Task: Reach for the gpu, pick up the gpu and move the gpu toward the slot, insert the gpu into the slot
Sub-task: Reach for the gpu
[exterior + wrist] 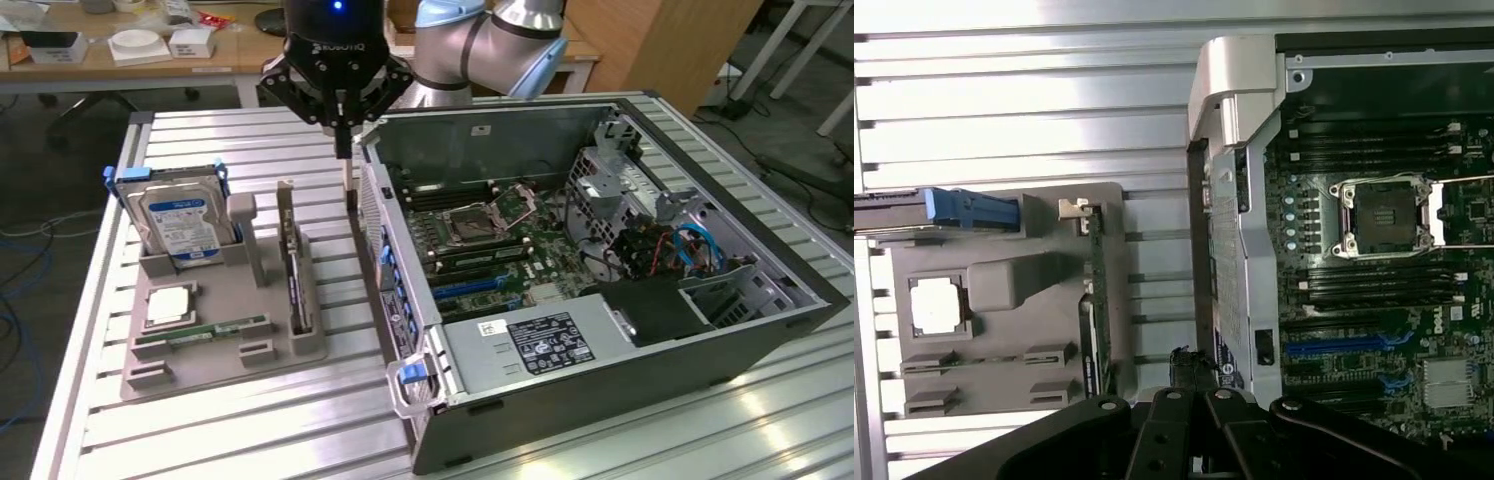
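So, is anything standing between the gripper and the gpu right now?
Nothing visible. The shut gripper hangs over the gap between the tray and the computer case. The gpu stands on edge in the tray, its top edge uncovered.

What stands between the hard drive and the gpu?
A grey upright post of the tray stands between the hard drive and the gpu, as the exterior view shows.

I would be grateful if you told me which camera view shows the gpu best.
The exterior view shows it best. There the gpu stands on edge in the grey holder and is seen at a slant, so its length and height show. The wrist view shows it edge-on, as a thin strip.
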{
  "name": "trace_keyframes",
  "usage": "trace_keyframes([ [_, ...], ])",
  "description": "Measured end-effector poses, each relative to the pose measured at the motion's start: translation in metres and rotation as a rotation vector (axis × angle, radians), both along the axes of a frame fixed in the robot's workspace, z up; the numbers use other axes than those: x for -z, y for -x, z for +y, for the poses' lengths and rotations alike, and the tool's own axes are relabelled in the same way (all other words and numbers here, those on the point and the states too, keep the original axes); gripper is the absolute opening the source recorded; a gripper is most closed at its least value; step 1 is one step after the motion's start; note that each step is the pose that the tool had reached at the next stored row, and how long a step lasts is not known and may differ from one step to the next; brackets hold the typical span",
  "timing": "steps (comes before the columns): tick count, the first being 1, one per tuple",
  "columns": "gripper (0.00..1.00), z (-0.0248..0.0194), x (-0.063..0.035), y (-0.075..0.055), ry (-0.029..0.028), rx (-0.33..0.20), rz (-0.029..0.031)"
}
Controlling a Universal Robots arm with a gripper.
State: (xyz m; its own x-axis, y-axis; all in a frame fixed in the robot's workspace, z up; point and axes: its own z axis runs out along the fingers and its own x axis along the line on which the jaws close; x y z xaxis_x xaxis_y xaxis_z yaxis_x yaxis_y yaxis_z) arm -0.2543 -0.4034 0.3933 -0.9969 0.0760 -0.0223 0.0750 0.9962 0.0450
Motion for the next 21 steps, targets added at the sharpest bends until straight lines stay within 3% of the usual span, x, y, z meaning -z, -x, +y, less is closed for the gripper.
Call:
trace_keyframes([
  [21,0.10,-0.0008,0.0000,0.022,0.0000,0.001,0.0007],
])
